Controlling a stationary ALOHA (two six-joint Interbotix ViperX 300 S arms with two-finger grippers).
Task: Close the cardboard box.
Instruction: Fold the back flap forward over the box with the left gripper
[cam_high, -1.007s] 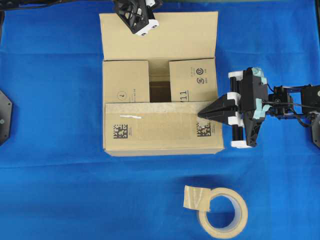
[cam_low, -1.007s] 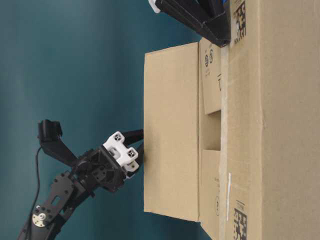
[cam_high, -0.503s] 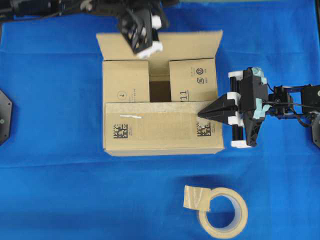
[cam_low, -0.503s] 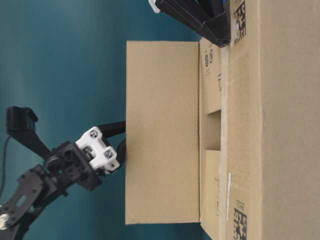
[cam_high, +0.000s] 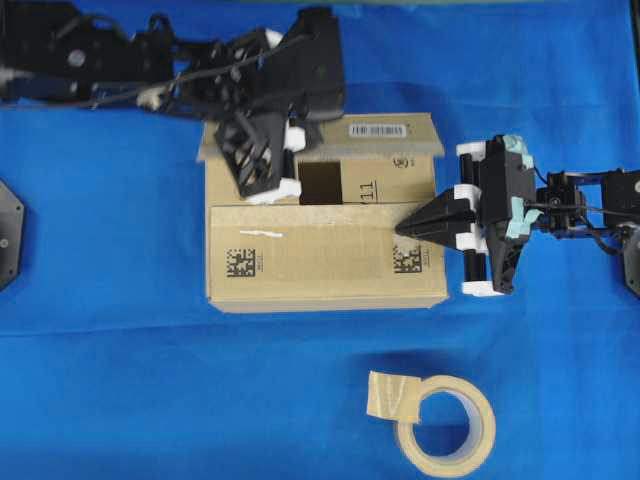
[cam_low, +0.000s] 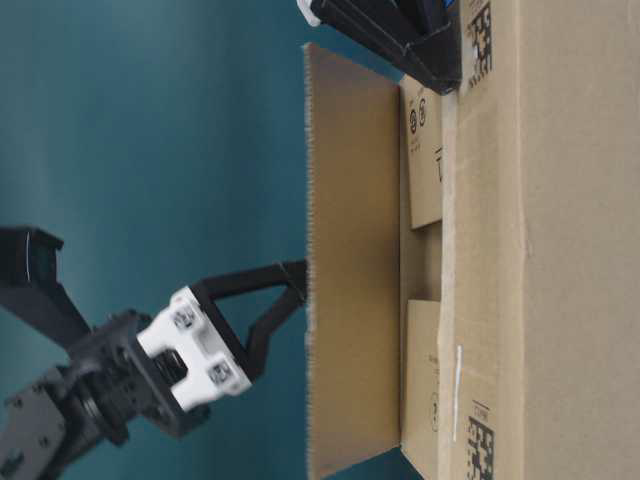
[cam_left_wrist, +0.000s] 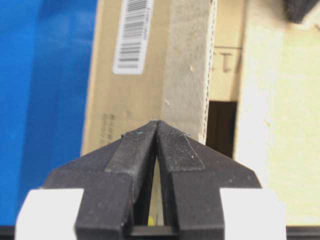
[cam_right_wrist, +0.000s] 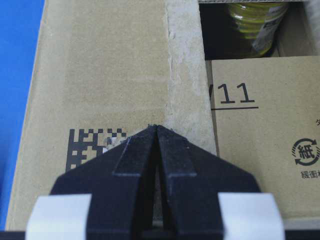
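Left gripper (cam_high: 268, 190) closed, pressing cardboard box (cam_high: 325, 255) flap

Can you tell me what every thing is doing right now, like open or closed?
cardboard box: partly closed, gap still open in the middle.
near long flap: folded flat, held down.
far long flap: tipped inward, not yet flat.
left gripper: shut, pushing the far flap.
right gripper: shut, tip on the near flap.
tape roll: lying flat, loose end sticking out.

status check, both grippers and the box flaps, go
Left gripper shut, pushing the far flap of the brown cardboard box partway down. Right gripper shut, pinning the near flap. Beige tape roll lies apart, nothing in the way.
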